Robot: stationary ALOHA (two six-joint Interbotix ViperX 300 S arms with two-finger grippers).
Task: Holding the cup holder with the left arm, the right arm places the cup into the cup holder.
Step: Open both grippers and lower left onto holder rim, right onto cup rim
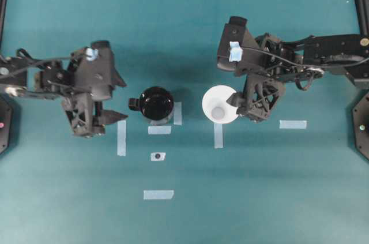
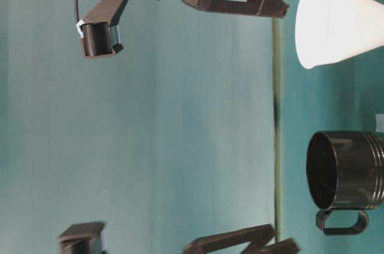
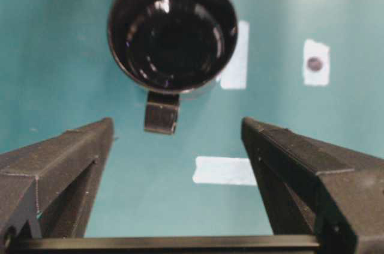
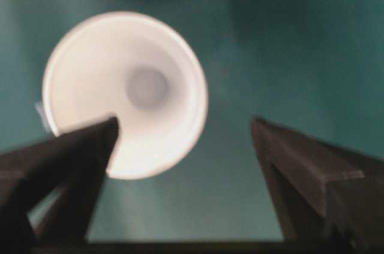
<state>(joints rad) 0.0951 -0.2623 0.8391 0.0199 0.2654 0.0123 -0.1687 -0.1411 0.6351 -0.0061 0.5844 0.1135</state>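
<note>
Approaching with both arms, nothing gripped yet: jaws spread wide on each side, holder and cup both loose on the teal counter [image 1: 184,215].
Glossy black round cup holder [image 1: 156,104] stands upright near the middle, mouth up, small handle tab pointing left toward the left gripper [image 1: 102,118], probably so that arm can pin it from that side; jaws apart, just short of the tab, not touching. Plain white tapered cup [image 1: 218,104] stands upright to the right of the holder, apart from it, wide rim up. Right gripper [image 1: 253,102] hangs over the cup's right edge, jaws apart, one finger overlapping the rim in the wrist view; contact unclear. Pale tape strips [image 1: 159,130] beside both look like position marks.
</note>
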